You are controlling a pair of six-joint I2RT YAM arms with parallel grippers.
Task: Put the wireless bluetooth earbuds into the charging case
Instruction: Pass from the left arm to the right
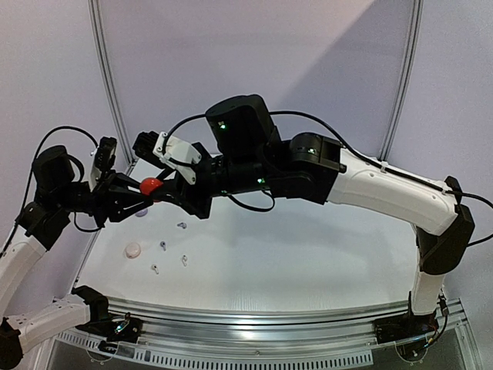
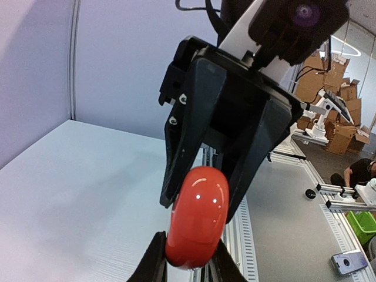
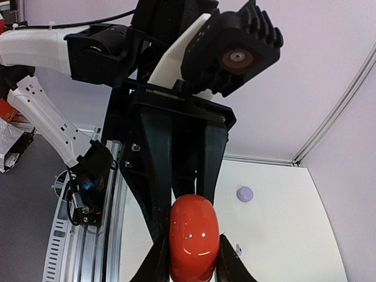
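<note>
Closest to my left wrist lens is the red case [image 2: 197,220], a smooth closed oval held up in the air. My left gripper [image 2: 187,261] is drawn in narrow on its lower end, one fingertip against each side. My right gripper [image 3: 192,263] meets the red case from the opposite direction and is clamped just as narrowly on its other end, so both tools grip it at once. I cannot make out a seam or a lid line on it. From overhead, the earbuds [image 1: 184,260] lie loose on the white table [image 1: 308,262], below the red case and towards the arm bases. I count four tiny specks, well apart from each other and too small to tell their colours. A pale round case [image 1: 132,250] sits on the table below and slightly left of the red case, beside the specks. A lilac round case [image 3: 245,193] rests on the surface almost directly under the red case.
</note>
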